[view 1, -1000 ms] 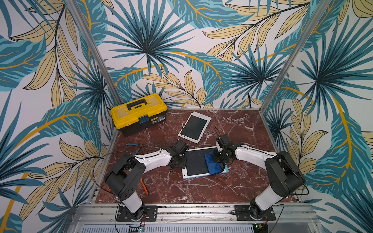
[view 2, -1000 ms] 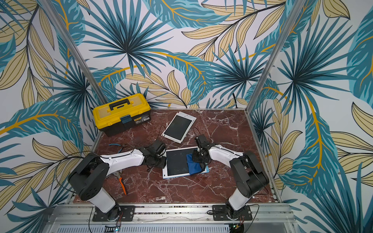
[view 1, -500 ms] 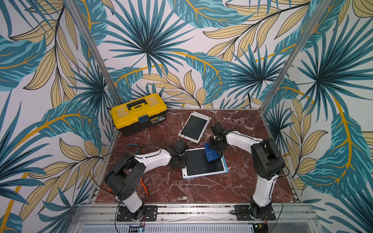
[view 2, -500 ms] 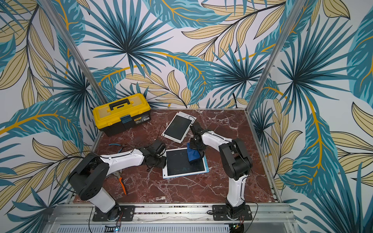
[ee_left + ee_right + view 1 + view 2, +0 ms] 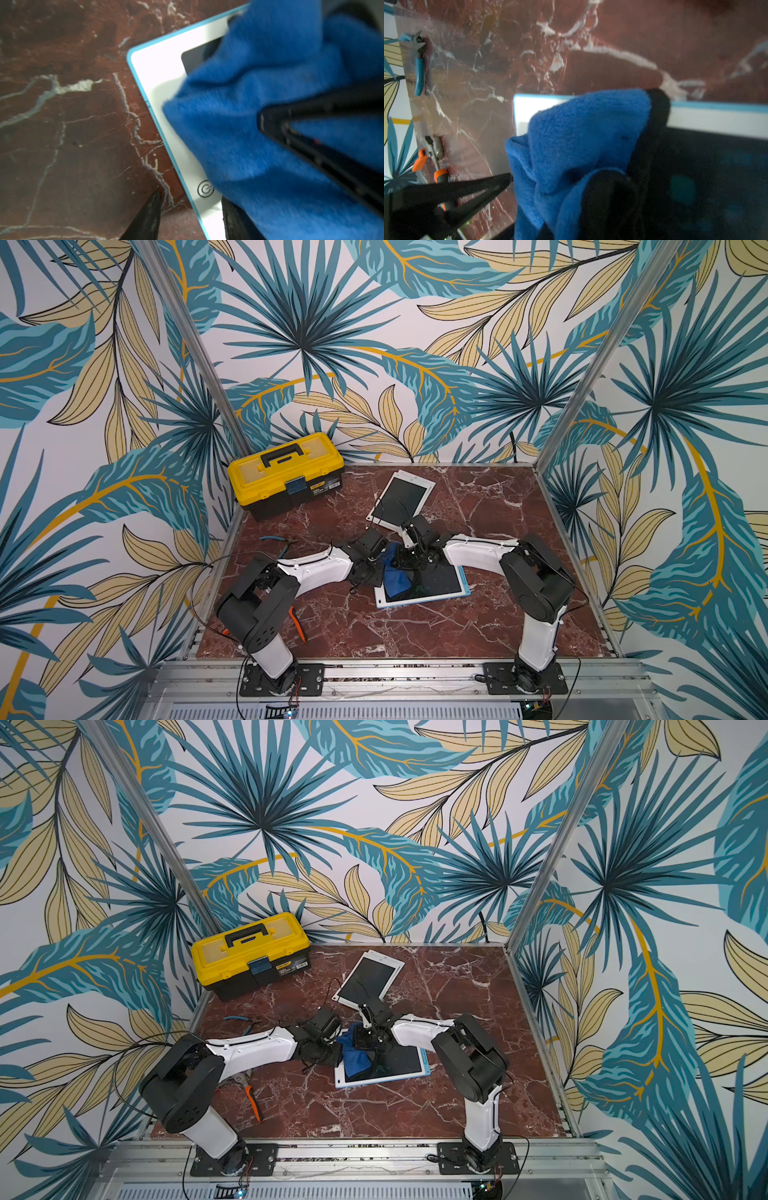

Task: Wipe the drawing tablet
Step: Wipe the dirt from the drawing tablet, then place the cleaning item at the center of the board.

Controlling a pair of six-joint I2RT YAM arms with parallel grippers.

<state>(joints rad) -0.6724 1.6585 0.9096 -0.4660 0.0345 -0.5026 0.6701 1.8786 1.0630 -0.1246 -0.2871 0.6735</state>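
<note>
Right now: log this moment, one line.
right gripper: shut on blue cloth | cloth: on blue-rimmed drawing tablet | left gripper: open, astride tablet edge

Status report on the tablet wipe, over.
Left gripper open, straddling an edge of the drawing tablet. Right gripper shut on blue cloth, pressed on that end. Cloth crowds the left gripper; orange pliers, second tablet lie apart.

The cloth (image 5: 581, 135) is fuzzy fleece, the drawing tablet (image 5: 716, 176) smooth glossy plastic, the tabletop (image 5: 62, 124) polished marble.
</note>
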